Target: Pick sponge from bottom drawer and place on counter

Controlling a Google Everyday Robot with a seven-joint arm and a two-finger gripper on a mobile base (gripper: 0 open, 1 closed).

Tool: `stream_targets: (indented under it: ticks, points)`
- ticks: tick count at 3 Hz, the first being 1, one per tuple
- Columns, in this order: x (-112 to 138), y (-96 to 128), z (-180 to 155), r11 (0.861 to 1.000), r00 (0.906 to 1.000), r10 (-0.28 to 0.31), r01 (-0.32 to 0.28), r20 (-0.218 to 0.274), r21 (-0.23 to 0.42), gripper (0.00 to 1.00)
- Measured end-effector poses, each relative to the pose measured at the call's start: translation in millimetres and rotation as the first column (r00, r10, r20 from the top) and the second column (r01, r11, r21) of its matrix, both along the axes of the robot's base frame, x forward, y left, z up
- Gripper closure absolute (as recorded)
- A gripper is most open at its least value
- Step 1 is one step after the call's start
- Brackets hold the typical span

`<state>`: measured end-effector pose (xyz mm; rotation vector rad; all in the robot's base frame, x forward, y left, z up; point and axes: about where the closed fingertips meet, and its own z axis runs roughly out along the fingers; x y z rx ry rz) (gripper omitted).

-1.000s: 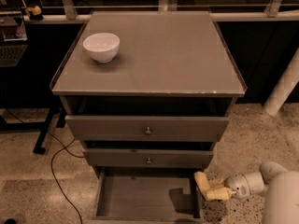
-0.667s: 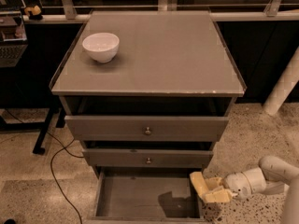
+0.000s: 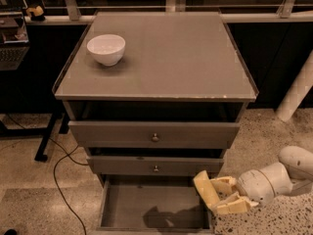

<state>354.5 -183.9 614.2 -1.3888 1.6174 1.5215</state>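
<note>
The bottom drawer (image 3: 142, 202) is pulled open below the two knobbed drawers, and its flat grey floor shows with a dark shadow near the front right. No sponge can be told apart in it. My gripper (image 3: 211, 199), cream-yellow at its end, comes in from the right on a white arm (image 3: 274, 177). It hangs over the drawer's right front corner, well above the rim. The counter (image 3: 166, 62) is the grey cabinet top and carries a white bowl (image 3: 106, 48) at its back left.
The top drawer (image 3: 154, 133) and middle drawer (image 3: 155, 165) are partly pulled out. A black cable (image 3: 58, 180) runs over the speckled floor at left. A white post (image 3: 296, 94) stands at right. Dark furniture stands at the far left.
My gripper has moved left, from beside the drawer's right side to over its right front corner. The shadow on the drawer floor has moved left with it.
</note>
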Motion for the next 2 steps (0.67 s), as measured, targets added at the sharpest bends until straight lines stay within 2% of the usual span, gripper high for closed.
stream_targets:
  ticks: [1,2]
  points:
    - [0.0,0.0,0.0,1.0,1.0,0.0,0.0,0.0,0.0,1.0]
    - [-1.8,8.8,27.3,1.0,0.998,0.023,-0.023,0.06,0.008,1.0]
